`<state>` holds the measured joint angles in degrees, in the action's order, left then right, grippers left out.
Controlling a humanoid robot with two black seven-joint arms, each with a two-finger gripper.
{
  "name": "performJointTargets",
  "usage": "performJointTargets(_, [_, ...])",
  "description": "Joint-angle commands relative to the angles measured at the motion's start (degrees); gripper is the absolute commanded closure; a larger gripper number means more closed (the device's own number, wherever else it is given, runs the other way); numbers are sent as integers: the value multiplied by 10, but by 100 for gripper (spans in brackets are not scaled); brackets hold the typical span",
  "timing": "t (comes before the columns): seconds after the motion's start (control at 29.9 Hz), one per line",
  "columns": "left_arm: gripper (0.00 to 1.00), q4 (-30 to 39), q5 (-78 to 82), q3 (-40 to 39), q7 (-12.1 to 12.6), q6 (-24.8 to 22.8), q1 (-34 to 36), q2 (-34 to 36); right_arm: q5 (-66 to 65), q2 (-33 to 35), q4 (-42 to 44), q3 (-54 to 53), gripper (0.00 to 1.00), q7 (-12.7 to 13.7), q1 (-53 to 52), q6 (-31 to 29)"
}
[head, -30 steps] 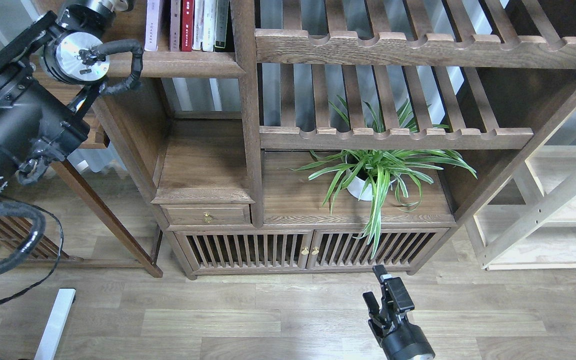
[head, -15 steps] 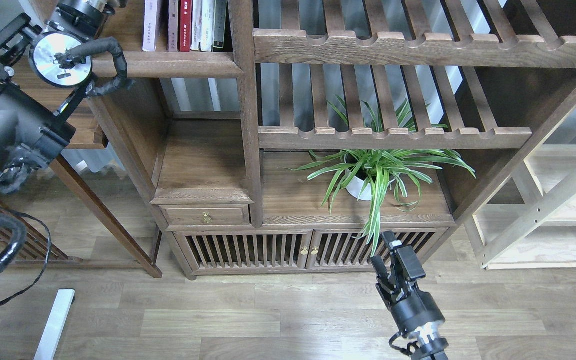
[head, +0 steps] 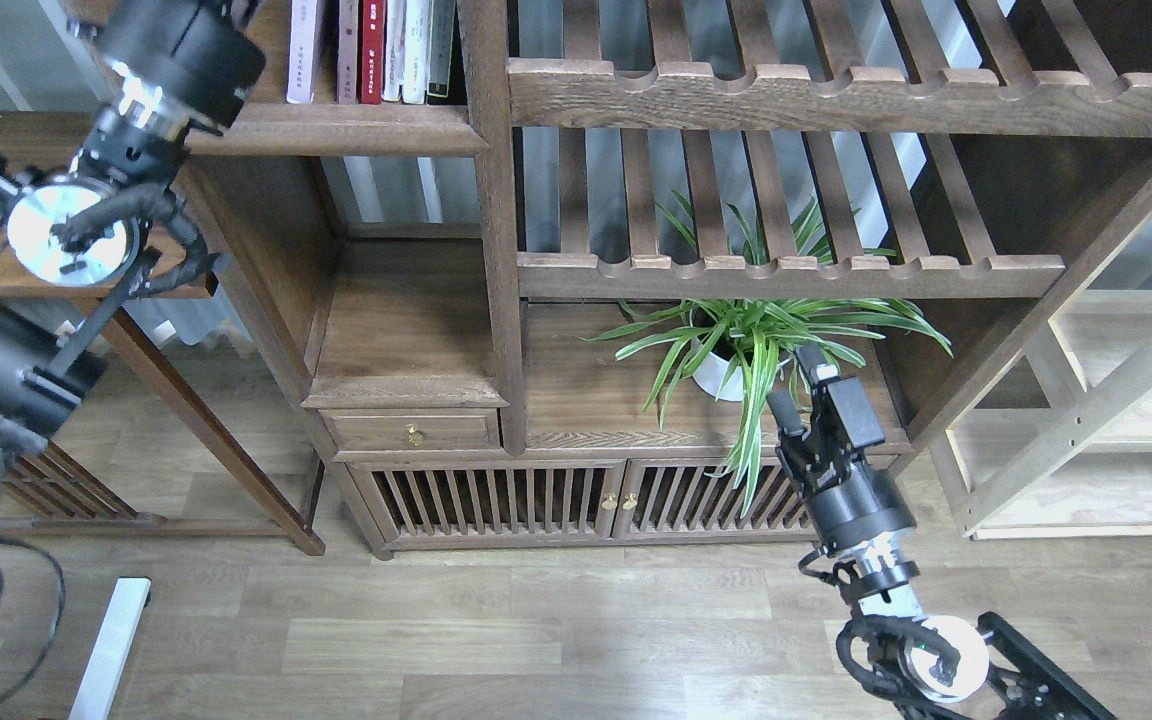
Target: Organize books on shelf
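Several books stand upright at the top of the head view on the dark-brown shelf [head: 336, 130] with the rounded front edge. From the left they are a pale lavender-white book [head: 304, 50], a dark maroon book [head: 348, 50], a bright red book [head: 372, 50], then white and dark spines [head: 416, 45]. My left arm's black wrist [head: 181, 55] reaches up just left of the books. Its gripper is cut off by the top edge. My right gripper [head: 796, 385] is open and empty. It points up in front of the cabinet top, among the plant's leaves, far from the books.
A spider plant in a white pot [head: 731, 360] sits on the cabinet top. Two slatted racks with scalloped rails [head: 786, 95] [head: 786, 272] are above it. A small drawer [head: 414, 430] and slatted doors [head: 496, 500] are below. A pale wooden frame [head: 1086, 400] stands at the right.
My right gripper has risen from floor level to the cabinet top, beside the plant. My left arm has swung, its elbow dropping left and its wrist turning up by the shelf.
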<state>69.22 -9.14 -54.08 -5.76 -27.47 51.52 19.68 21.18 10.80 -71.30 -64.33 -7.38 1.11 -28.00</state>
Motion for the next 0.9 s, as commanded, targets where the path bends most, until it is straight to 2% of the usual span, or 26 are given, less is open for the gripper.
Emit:
performJointTargets(0.0, [3,14,1,-4,0,-5,-50,1,0,-3,1,0,0,0,-10,0])
performJointTargets(0.43, [2,9,34,6,2,-5,-186,-4,-3,-28,5,10,0,-3,-37,0])
performJointTargets(0.6, [2,9,34,9,19,-5,-230,-13,-4,-52,4,10,0,-1,-36,0])
performJointTargets(0.77, [2,7,49,28,54,-5,-279,-84,-16,-64,3,35,0,1,-44,5])
performJointTargets(0.87, [2,-2,51,34,66,-5,-290,-120,-20,-70,2,58,0,1,-52,13])
